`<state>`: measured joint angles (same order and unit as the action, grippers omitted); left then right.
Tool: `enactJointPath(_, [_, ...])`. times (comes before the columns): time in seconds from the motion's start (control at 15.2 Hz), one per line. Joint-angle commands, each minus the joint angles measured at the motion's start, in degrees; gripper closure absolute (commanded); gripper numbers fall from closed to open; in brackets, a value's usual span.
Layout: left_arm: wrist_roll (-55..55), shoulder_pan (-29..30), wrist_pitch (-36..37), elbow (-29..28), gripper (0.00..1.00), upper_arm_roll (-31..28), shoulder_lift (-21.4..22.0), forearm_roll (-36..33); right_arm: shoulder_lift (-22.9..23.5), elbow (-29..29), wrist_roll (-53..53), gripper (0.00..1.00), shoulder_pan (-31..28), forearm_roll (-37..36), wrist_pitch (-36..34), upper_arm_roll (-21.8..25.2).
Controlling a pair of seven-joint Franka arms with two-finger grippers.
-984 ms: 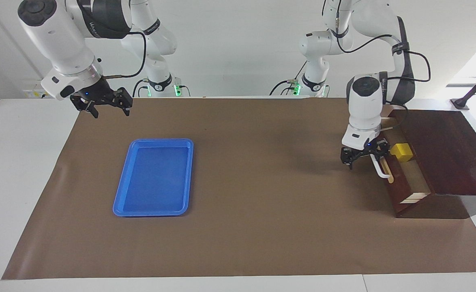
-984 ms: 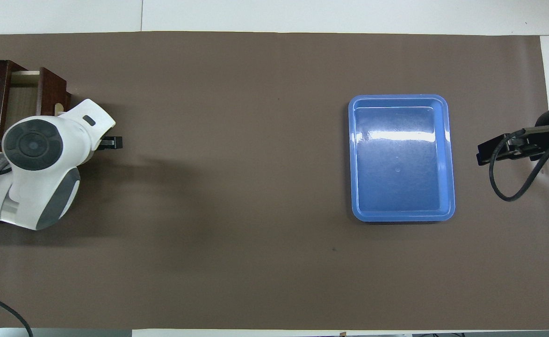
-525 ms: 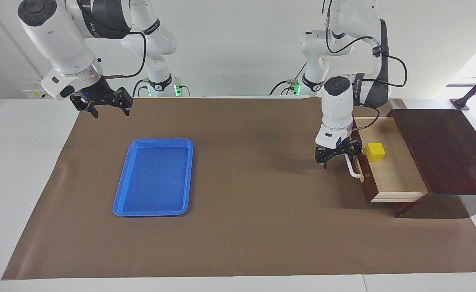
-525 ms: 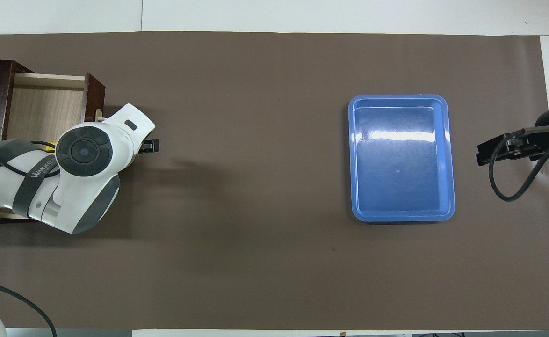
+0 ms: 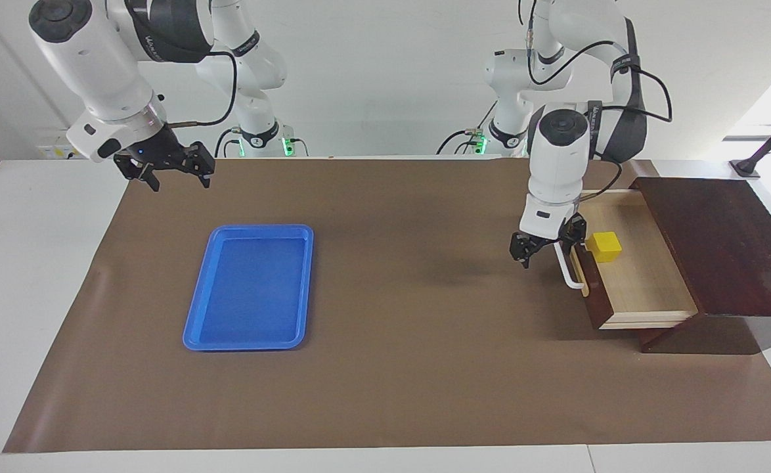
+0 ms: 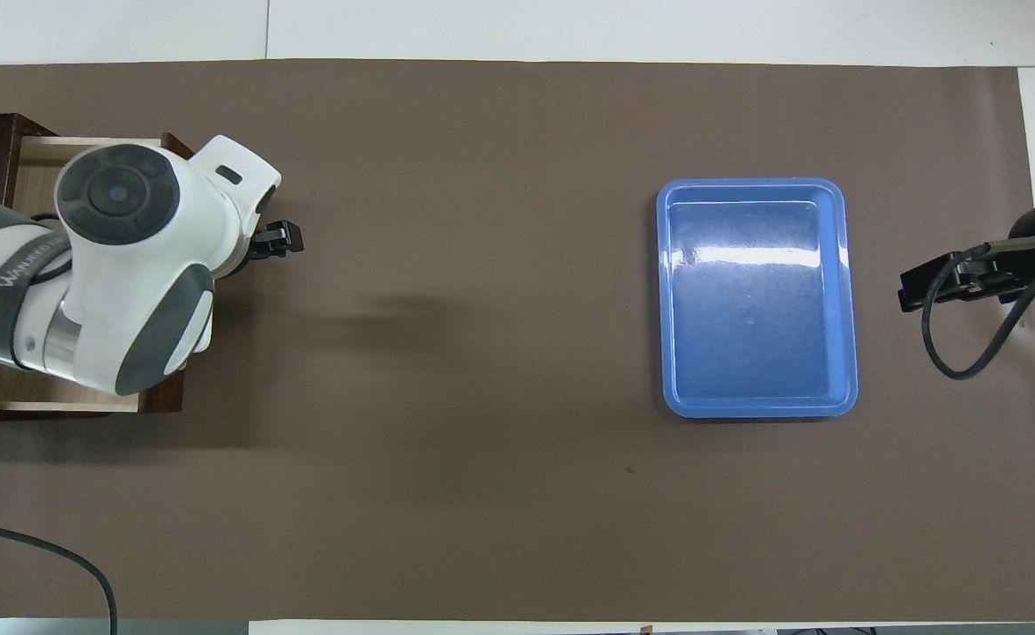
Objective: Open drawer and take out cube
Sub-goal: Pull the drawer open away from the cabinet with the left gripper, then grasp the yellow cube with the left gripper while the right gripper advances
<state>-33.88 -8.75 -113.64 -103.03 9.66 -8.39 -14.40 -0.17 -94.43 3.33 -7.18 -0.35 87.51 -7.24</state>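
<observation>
drawer [image 5: 628, 276]: pulled out of its dark box [image 5: 720, 243] at the left arm's end of the surface; pale wood interior exposed; dark front panel faces the middle of the surface; white bar handle [image 5: 568, 268] on the front, on a tan strip
cube [image 5: 605, 246]: yellow, sits on the drawer floor, in the half nearer the robots, close to the front panel; nothing touching it; in the overhead view the left arm's wrist covers it
left gripper [image 5: 548, 242]: just above the drawer handle's half farther from the robots, over the front edge of the drawer; fingers point down and stand apart, one finger [image 5: 520, 249] out over the mat, the other toward the drawer front; holding nothing; cannot tell whether a finger touches the handle; overhead view shows only one black tip [image 6: 278, 238] poking out from under the wrist
right gripper [image 5: 165, 164]: up in the air over the middle of the mat's edge at the right arm's end; fingers apart, empty; arm waiting; in the overhead view it sits at the mat's edge at that end [image 6: 954, 282]
blue tray [image 5: 251, 286]: flat on the mat toward the right arm's end, well apart from the drawer; nothing in it
brown mat [image 5: 392, 368]: covers most of the surface; drawer, box and tray all stand on it
surface [image 5: 37, 263]: white, shows around the mat's edges
</observation>
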Motion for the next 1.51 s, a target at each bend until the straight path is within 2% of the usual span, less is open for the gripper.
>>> enactJointPath(0.0, [-0.5, 2.9, 9.7, 11.2, 0.0, -1.7, -1.8, 4.6, -1.2, -1.1, -0.3, 0.0, -0.8, 1.1, -0.7, -0.5])
enactJointPath(0.13, [-1.4, 9.5, 10.2, 10.5, 0.0, -1.8, 1.6, 8.7, -1.2, -1.1, -0.3, 0.0, -0.8, 1.1, -0.7, -0.5])
enactJointPath(0.26, [-7.6, 13.6, 10.0, 8.0, 0.0, -1.8, 3.4, 10.3, -1.2, -1.1, -0.3, 0.0, -0.8, 1.1, -0.7, -0.5])
enactJointPath(0.46, [-24.1, 17.4, 5.4, -0.3, 0.0, -1.8, 7.0, 10.3, -1.2, -1.2, -0.8, 0.0, -0.7, 1.1, -0.7, -0.5])
enactJointPath(0.59, [-35.8, 17.6, -0.1, -7.4, 0.0, -1.8, 10.0, 10.3, -2.0, -2.9, -2.0, 0.0, -0.6, 1.1, -0.1, -0.5])
enactJointPath(0.72, [-45.2, 17.6, -6.0, -12.4, 0.0, -1.8, 11.1, 10.4, -2.6, -4.3, -7.1, 0.0, -0.2, 1.1, 0.0, -0.8])
enactJointPath(0.85, [-51.5, 17.6, -6.8, -13.7, 0.0, -1.8, 10.6, 10.3, -3.3, -5.9, -11.6, 0.0, 1.3, 3.0, 0.7, -0.8])
enactJointPath(1.05, [-53.5, 17.6, -8.6, -15.7, 0.0, -1.8, 10.4, 10.3, -5.2, -11.3, -24.2, 0.0, 5.0, 6.7, 3.6, -0.9])
enactJointPath(1.38, [-56.5, 17.7, -12.7, -17.2, 0.0, -1.8, 9.0, 10.4, -4.8, -15.8, -48.6, 0.0, 12.6, 13.4, 8.4, -0.9])
enactJointPath(1.44, [-56.4, 17.7, -12.7, -17.4, 0.14, -1.8, 9.1, 10.4, -4.7, -16.5, -52.0, 0.0, 13.5, 14.9, 9.7, -0.9])
